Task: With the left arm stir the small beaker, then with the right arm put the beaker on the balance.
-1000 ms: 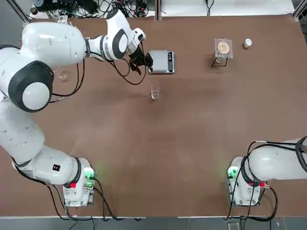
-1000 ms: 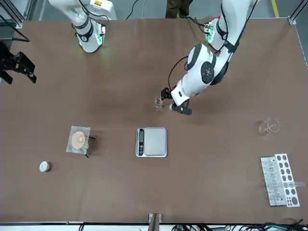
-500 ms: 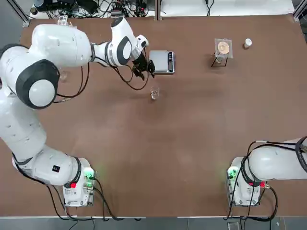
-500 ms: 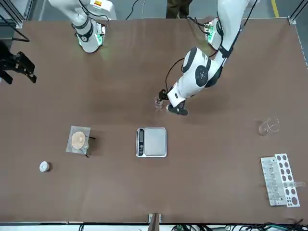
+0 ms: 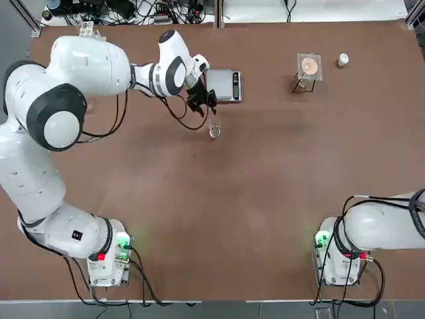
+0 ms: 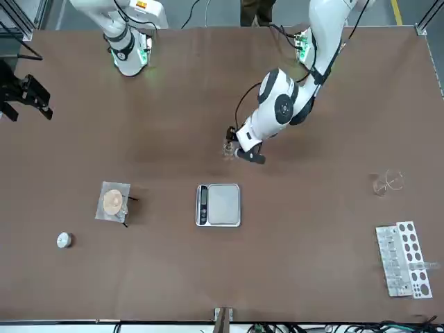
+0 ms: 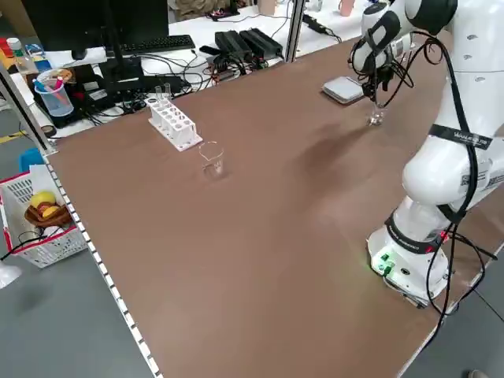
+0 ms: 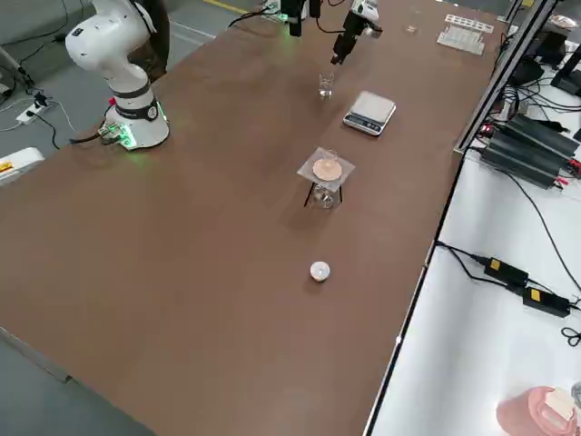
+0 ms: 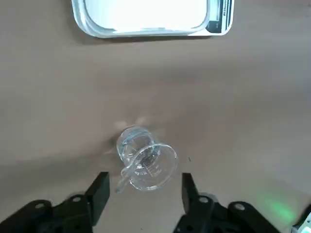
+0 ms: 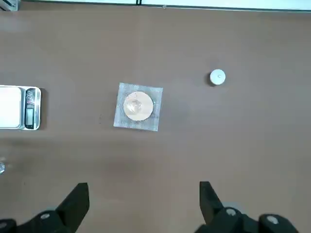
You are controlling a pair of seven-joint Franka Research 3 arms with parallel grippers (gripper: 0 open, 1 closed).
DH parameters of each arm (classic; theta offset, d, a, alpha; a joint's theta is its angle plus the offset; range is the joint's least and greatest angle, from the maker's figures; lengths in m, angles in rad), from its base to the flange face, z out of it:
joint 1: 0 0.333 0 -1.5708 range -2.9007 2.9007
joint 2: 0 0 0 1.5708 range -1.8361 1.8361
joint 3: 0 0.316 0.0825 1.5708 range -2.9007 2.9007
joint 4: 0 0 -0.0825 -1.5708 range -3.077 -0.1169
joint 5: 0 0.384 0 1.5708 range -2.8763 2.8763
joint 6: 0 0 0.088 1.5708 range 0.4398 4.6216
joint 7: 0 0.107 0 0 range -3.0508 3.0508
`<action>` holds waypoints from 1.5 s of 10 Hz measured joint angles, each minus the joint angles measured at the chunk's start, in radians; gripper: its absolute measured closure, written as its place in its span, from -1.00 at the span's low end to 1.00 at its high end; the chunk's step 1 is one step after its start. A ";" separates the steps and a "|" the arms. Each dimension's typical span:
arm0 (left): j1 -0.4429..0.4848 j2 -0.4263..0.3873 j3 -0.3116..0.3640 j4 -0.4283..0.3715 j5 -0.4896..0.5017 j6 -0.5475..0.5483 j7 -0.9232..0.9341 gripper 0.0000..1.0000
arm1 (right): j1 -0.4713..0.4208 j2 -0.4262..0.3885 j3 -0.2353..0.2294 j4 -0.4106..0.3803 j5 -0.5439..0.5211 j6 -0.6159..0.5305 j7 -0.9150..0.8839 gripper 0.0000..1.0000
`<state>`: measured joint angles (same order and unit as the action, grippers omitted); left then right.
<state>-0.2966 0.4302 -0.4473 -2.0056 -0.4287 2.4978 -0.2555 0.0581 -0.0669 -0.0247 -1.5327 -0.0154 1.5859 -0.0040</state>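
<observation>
The small beaker (image 9: pixel 144 162) stands upright on the brown worktop (image 5: pixel 265 199), in its far half and a little left of the middle, with a thin glass rod leaning inside it. The left gripper (image 9: pixel 144 190) hangs directly over it, pointing down, so the beaker lies between the two fingers (image 9: pixel 99 189) and slightly ahead of them. The jaws are partly spread, wider than the beaker, and neither finger touches the glass. I judge that the coming move depends on this alignment: the claw must come down on the rod, not on the rim, or the light beaker can tip.

The balance (image 5: pixel 224 86) lies just beyond the beaker, toward the far edge, near but apart from it. Further along the far edge, toward the right corner, stand a small stand with an orange disc (image 5: pixel 309 66) and a small white cap (image 5: pixel 342 60). A larger glass vessel (image 6: pixel 387 182) and a white test-tube rack (image 6: pixel 404 258) are well apart at the left side.

The right gripper (image 10: pixel 142 206) is parked high above the table's right part, its fingers wide apart and empty.
</observation>
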 joint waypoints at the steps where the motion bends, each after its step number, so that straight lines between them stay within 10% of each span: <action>1: 0.000 0.001 0.000 0.000 0.000 0.001 0.001 -0.23 | 0.000 0.000 0.000 0.000 0.000 0.000 -0.002 -1.00; 15: 0.001 0.008 0.004 0.006 0.012 0.007 0.009 0.15 | -0.001 0.000 -0.005 0.000 0.000 -0.004 -0.008 -1.00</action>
<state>-0.2961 0.4385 -0.4436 -1.9994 -0.4168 2.5053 -0.2463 0.0567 -0.0669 -0.0301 -1.5327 -0.0156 1.5822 -0.0122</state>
